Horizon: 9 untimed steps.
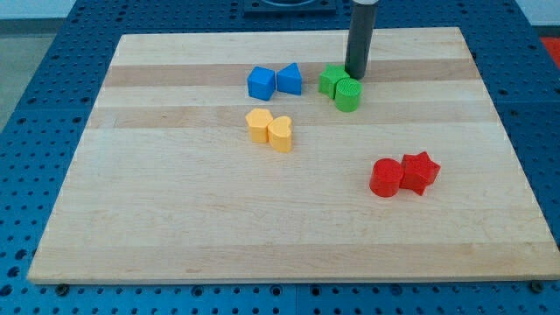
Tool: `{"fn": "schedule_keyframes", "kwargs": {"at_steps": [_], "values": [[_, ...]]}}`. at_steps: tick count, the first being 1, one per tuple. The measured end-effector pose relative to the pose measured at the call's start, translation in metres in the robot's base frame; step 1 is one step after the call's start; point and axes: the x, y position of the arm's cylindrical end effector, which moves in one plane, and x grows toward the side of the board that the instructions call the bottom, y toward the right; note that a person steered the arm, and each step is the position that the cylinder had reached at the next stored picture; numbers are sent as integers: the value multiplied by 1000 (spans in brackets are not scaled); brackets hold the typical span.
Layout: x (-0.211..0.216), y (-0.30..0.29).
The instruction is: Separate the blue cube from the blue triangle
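**Tip parked beside the green pair, blue pair together to its left**

My tip [355,75] rests on the wooden board [175,227] near the view's top edge, right of centre. The rod rises straight up out of the view. It carries no jaws, so there is nothing to open or close; it is a bare rod end and grips nothing.

Just to the view's left of my tip sits a green block [332,80] of uneven outline, and just below my tip stands a green cylinder [348,94]. The two greens touch each other, and my tip is right against them; whether it actually touches them cannot be told.

Further to the view's left of my tip, past the green pair, is the blue triangle [290,80], and beyond it, further left again, the blue cube [261,83]. The two blues sit side by side, touching or very nearly so, at about the same height in the view as my tip. My tip is apart from both.

Below and to the left of my tip, lower than the blues, lie a yellow block [258,125] and a yellow heart [280,134], pressed together.

Well below my tip and a little to the view's right are a red cylinder [386,178] and a red star [420,171], also touching.
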Motion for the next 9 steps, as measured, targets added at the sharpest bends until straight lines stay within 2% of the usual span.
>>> {"fn": "schedule_keyframes", "kwargs": {"at_steps": [3, 7, 9], "values": [[-10, 9], [-22, -133], [5, -136]]}}
